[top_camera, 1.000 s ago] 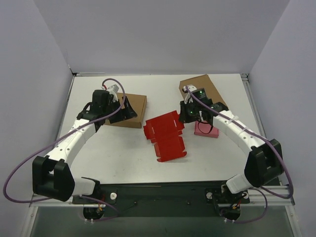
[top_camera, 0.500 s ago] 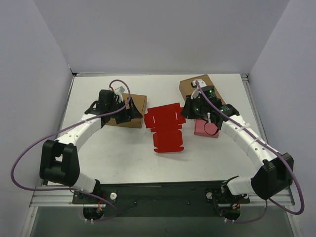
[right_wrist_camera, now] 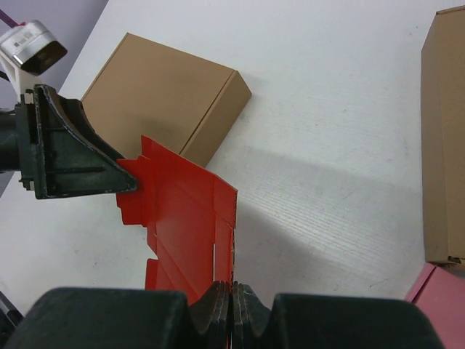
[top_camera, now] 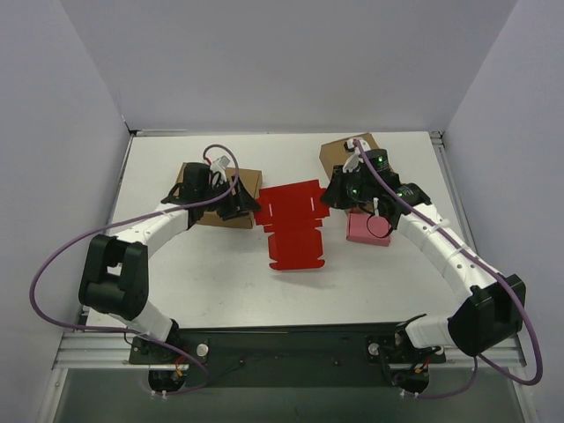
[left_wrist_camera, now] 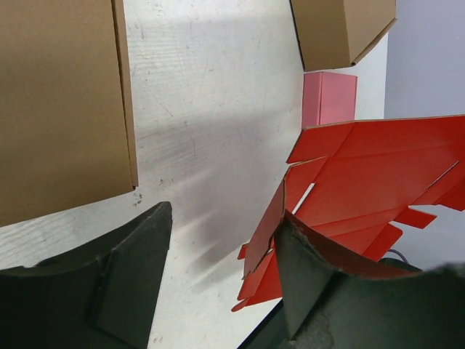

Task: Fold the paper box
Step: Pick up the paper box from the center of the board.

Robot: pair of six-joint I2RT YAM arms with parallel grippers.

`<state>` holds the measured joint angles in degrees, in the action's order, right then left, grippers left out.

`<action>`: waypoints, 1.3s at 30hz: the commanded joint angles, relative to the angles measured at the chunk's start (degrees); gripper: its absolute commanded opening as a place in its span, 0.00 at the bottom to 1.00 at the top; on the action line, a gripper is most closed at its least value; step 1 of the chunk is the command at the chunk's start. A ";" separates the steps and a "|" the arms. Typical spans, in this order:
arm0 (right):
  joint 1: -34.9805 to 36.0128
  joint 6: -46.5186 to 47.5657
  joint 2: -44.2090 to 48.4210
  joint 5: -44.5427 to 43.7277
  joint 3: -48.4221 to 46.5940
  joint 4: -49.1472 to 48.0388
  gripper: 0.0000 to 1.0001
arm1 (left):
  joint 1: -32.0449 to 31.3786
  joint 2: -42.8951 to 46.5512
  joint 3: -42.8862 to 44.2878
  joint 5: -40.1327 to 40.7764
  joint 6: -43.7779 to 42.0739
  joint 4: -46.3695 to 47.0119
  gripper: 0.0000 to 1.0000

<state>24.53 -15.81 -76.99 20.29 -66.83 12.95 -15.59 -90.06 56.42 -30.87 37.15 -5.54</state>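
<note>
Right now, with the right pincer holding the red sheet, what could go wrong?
The right pincer pinches only the paper box's thin edge; a pull might tear or slip it. The left pincer is open, one flap against a finger; closing may crumple it. The brown box beside it could be bumped.

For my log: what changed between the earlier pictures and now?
The bright red die-cut cardboard sheet turned from slanted to square and shifted farther from the arm bases, its right edge clamped in the right pincer. The left pincer, open, moved right to the sheet's left flap. The left brown cardboard box, the right brown box and the small pink box stayed.
</note>
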 commanded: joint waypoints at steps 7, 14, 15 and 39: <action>-0.63 -1.50 -0.09 2.12 -1.64 -2.40 0.00 | -2.16 -1.96 0.44 -4.46 0.03 9.05 0.37; -2.03 -2.12 0.00 2.03 0.03 -2.23 0.16 | -2.86 -0.38 -0.44 -7.36 -7.15 9.86 0.00; -2.38 -2.03 0.26 2.29 0.12 -2.14 0.25 | -2.86 0.67 -0.35 -7.88 -8.83 9.24 0.00; 2.10 22.85 -15.64 26.90 -13.68 9.11 0.62 | -1.72 1.56 6.07 -31.53 -30.64 -15.11 0.00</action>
<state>25.80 3.77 -91.13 40.42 -77.30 20.08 -17.80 -89.03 59.77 -59.24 9.69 -17.85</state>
